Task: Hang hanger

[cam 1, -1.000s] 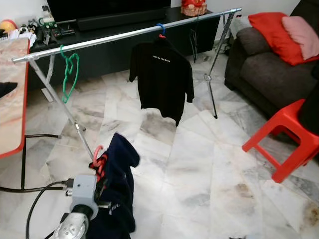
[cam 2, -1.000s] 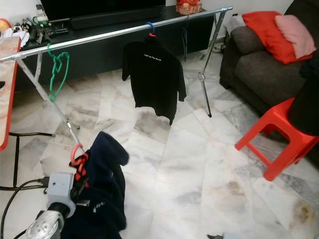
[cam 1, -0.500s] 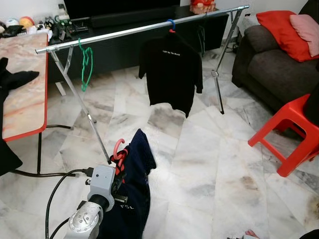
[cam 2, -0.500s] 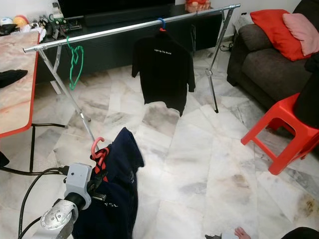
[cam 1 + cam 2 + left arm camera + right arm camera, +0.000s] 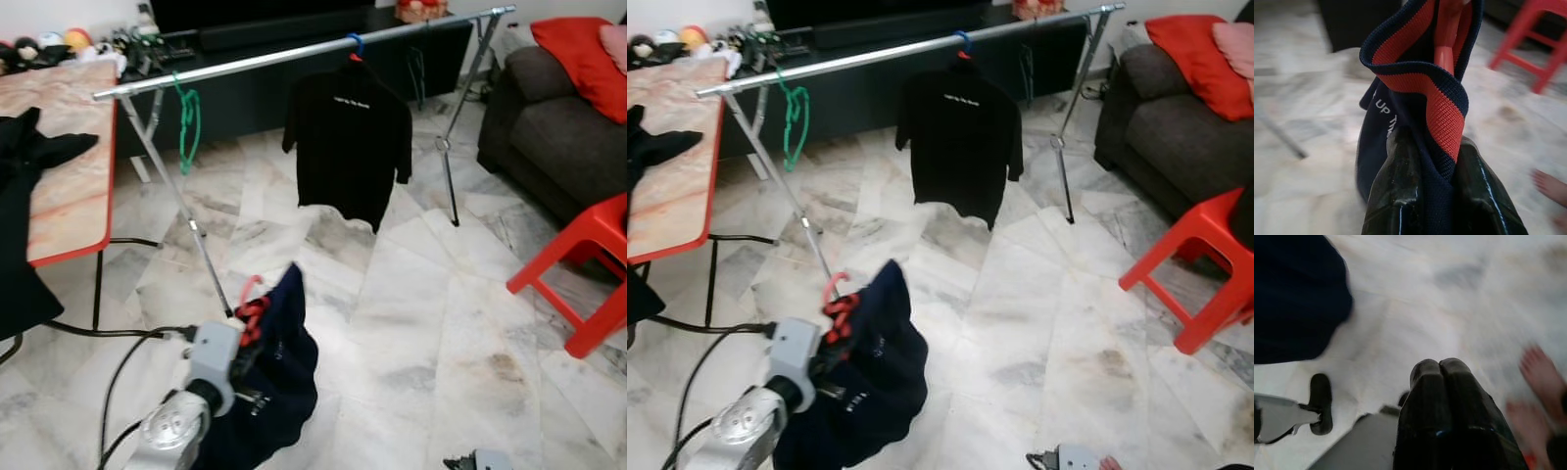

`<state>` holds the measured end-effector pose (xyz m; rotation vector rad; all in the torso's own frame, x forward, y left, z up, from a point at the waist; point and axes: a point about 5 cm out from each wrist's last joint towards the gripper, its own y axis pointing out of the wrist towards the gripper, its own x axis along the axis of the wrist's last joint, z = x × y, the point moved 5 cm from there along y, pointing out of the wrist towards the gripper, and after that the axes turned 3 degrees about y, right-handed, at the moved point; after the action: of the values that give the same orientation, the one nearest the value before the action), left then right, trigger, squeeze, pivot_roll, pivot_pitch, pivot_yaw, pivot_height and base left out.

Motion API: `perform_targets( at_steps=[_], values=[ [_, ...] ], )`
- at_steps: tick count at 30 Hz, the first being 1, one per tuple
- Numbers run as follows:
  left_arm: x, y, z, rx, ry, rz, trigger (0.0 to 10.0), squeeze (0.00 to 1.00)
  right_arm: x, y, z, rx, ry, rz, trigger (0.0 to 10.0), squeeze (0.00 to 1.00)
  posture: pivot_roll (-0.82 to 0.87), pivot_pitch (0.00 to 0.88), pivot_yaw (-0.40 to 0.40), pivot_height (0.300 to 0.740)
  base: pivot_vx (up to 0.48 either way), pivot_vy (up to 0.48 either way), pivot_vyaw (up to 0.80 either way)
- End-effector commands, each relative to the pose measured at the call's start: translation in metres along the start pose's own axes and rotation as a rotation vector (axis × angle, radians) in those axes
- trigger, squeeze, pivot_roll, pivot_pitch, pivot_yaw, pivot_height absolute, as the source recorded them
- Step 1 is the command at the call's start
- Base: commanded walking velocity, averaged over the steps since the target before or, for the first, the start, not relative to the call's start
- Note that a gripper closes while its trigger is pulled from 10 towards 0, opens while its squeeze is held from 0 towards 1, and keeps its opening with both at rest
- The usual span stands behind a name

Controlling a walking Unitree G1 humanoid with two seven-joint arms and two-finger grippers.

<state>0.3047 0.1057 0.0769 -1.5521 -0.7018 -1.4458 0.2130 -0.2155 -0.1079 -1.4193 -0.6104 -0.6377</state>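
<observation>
Further right now than a second ago, the clothes rail [image 5: 294, 54] looks about as large in the head views, which have turned left. Its left gripper [image 5: 1432, 161] is clamped on the navy garment [image 5: 274, 382] at its red-striped collar, with the red hanger [image 5: 250, 299] inside, low before the rail's left leg. On the rail hang a green hanger [image 5: 186, 122] and a black shirt [image 5: 348, 142]. Pressed together, the right gripper [image 5: 1439, 369] hangs idle above the marble floor [image 5: 441, 294].
</observation>
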Motion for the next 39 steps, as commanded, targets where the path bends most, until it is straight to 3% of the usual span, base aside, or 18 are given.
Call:
perform_targets(
  at_steps=[1, 8, 13, 14, 15, 16, 17, 21, 27, 28, 29, 31, 32, 39],
  values=[
    [0.016, 0.002, -0.009, -0.076, 0.022, -0.034, 10.0, 0.00, 0.001, 0.000, 0.013, 0.090, -0.077, -0.016, 10.0, 0.00, 0.01, 0.165, 0.016, 0.740, 0.000, 0.000, 0.00],
    [0.036, 0.010, -0.033, -0.245, 0.021, -0.041, 10.0, 0.00, 0.015, -0.001, 0.030, 0.228, -0.192, -0.095, 10.0, 0.00, 0.00, 0.172, 0.016, 0.740, 0.000, 0.000, 0.00],
    [0.055, 0.019, -0.044, -0.318, -0.008, -0.086, 10.0, 0.00, 0.026, -0.004, 0.033, 0.239, -0.283, -0.172, 10.0, 0.00, 0.00, 0.171, 0.013, 0.740, 0.000, 0.000, 0.00],
    [0.058, 0.021, -0.049, -0.341, 0.000, -0.091, 10.0, 0.00, 0.074, 0.002, 0.048, 0.272, -0.310, -0.338, 10.0, 0.00, 0.00, 0.171, 0.013, 0.740, 0.000, 0.000, 0.00],
    [0.063, 0.022, -0.055, -0.372, 0.013, -0.100, 10.0, 0.00, 0.144, 0.000, 0.070, 0.317, -0.340, -0.575, 10.0, 0.00, 0.00, 0.172, 0.015, 0.740, 0.000, 0.000, 0.00],
    [0.067, 0.023, -0.058, -0.390, 0.012, -0.107, 10.0, 0.00, 0.167, -0.004, 0.076, 0.318, -0.353, -0.655, 10.0, 0.00, 0.00, 0.172, 0.015, 0.740, 0.000, 0.000, 0.00],
    [0.070, 0.023, -0.061, -0.403, 0.009, -0.114, 10.0, 0.00, 0.175, -0.006, 0.078, 0.307, -0.363, -0.686, 10.0, 0.00, 0.00, 0.172, 0.015, 0.740, 0.000, 0.000, 0.00],
    [0.081, 0.025, -0.071, -0.448, 0.003, -0.134, 10.0, 0.00, 0.189, -0.013, 0.076, 0.230, -0.395, -0.785, 10.0, 0.00, -0.01, 0.176, 0.015, 0.740, 0.000, 0.000, 0.00],
    [0.082, 0.026, -0.077, -0.469, -0.001, -0.137, 10.0, 0.00, 0.181, -0.007, 0.071, 0.238, -0.316, -0.733, 10.0, 0.00, -0.02, 0.177, 0.014, 0.740, 0.000, 0.000, 0.00],
    [0.085, 0.026, -0.079, -0.474, -0.001, -0.143, 10.0, 0.00, 0.172, -0.005, 0.073, 0.254, -0.328, -0.701, 10.0, 0.07, -0.01, 0.177, 0.014, 0.740, 0.000, 0.000, 0.00],
    [0.086, 0.026, -0.079, -0.476, -0.001, -0.145, 10.0, 0.00, 0.168, -0.004, 0.073, 0.254, -0.332, -0.686, 10.0, 0.57, -0.01, 0.177, 0.014, 0.740, 0.000, 0.000, 0.00],
    [0.087, 0.027, -0.079, -0.478, 0.000, -0.146, 10.0, 0.00, 0.164, -0.003, 0.073, 0.251, -0.334, -0.675, 10.0, 0.57, -0.01, 0.177, 0.014, 0.740, 0.000, 0.000, 0.00],
    [0.088, 0.027, -0.079, -0.481, 0.000, -0.149, 10.0, 0.00, 0.160, -0.003, 0.071, 0.241, -0.320, -0.666, 10.0, 1.00, -0.02, 0.177, 0.014, 0.740, 0.000, 0.000, 0.00],
    [0.099, 0.031, -0.082, -0.493, 0.004, -0.177, 10.0, 0.00, 0.138, 0.000, 0.071, 0.251, -0.295, -0.593, 10.0, 1.00, -0.02, 0.177, 0.014, 0.740, 0.000, 0.000, 0.00]
  ],
)
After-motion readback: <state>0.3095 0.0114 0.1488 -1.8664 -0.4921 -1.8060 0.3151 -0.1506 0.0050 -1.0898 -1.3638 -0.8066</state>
